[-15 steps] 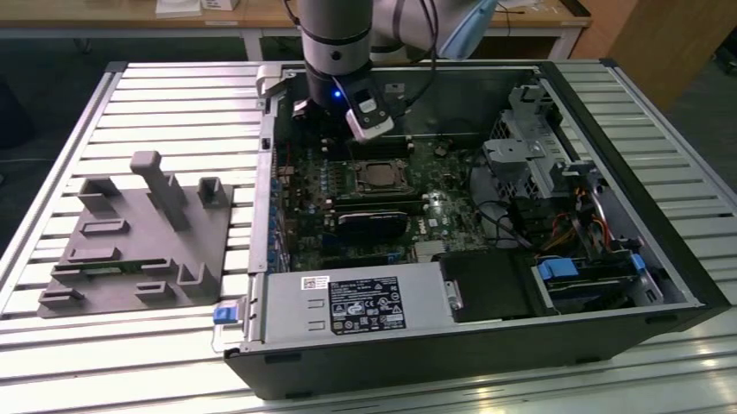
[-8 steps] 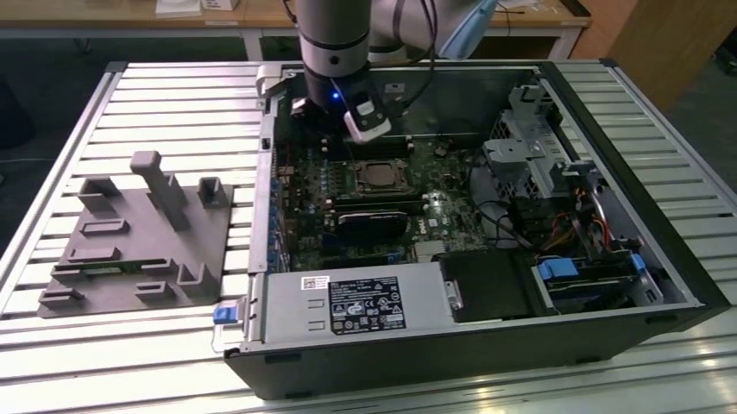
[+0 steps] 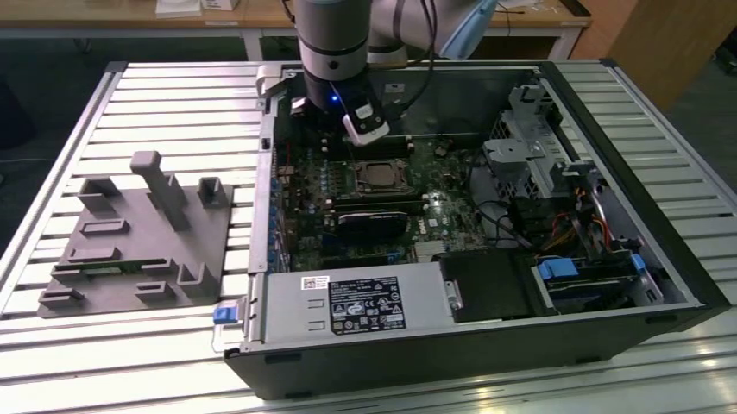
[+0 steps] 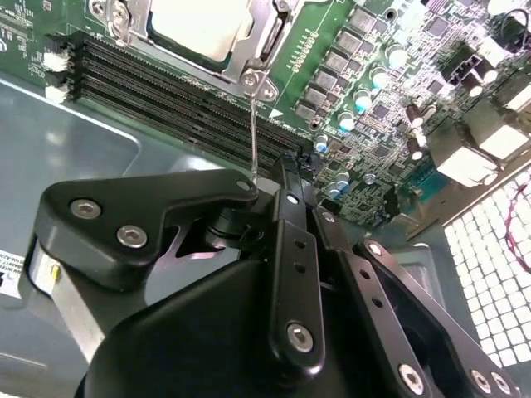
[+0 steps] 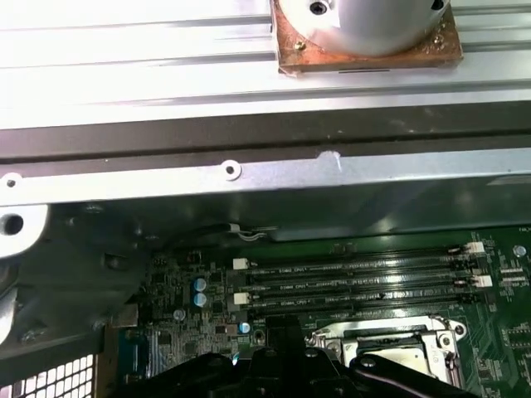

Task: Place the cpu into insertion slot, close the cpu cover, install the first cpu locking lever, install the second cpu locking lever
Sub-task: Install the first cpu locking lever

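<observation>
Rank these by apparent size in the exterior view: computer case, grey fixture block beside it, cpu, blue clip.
1. computer case, by far the largest.
2. grey fixture block.
3. cpu.
4. blue clip, looking clearly smaller than the cpu.

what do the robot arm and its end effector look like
The arm is a silver-grey cylinder with a dark band, a blue light and a white wrist module, black cables alongside. The end effector is matte black, linked plates with silver screw heads.
</observation>
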`<action>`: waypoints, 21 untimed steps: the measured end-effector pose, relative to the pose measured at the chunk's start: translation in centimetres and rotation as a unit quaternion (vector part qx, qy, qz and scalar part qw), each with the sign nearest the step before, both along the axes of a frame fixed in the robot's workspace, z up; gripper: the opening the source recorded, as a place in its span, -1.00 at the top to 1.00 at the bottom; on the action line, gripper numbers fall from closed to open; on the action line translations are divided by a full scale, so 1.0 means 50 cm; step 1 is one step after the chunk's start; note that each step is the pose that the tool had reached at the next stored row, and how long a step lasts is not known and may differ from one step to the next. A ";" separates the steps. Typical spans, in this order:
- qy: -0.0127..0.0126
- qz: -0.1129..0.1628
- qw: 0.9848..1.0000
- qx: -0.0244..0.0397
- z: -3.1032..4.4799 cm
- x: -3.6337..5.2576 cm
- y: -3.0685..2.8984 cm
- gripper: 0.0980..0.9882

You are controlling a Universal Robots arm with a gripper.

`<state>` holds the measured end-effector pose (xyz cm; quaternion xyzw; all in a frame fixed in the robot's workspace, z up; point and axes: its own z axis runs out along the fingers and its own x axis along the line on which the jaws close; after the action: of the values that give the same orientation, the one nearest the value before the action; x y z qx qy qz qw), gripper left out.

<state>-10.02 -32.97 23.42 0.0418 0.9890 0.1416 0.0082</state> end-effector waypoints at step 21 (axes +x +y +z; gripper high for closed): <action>0.000 0.000 1.000 0.000 -0.003 0.077 0.000 0.98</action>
<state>-6.16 -32.98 23.25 0.0418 0.9890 0.1414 0.0083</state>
